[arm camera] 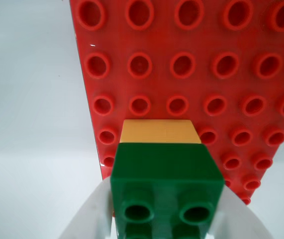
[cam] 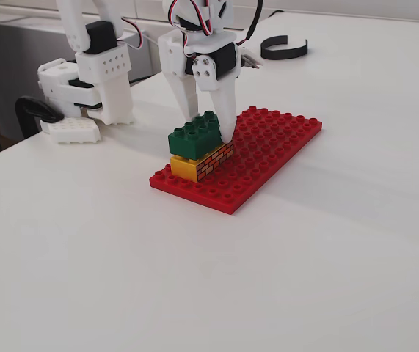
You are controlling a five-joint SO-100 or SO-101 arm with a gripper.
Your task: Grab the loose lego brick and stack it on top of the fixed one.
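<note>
Nearest the wrist camera, the gripper (arm camera: 167,219) clamps the loose lego brick (arm camera: 166,172) between its white fingers (arm camera: 89,219), directly over the fixed one (arm camera: 160,132), long axes seemingly aligned. It likely wants only a downward press. The fixed view shows the green brick (cam: 194,136) sitting slightly tilted on the yellow brick (cam: 202,163), on the red baseplate (cam: 268,150).
</note>
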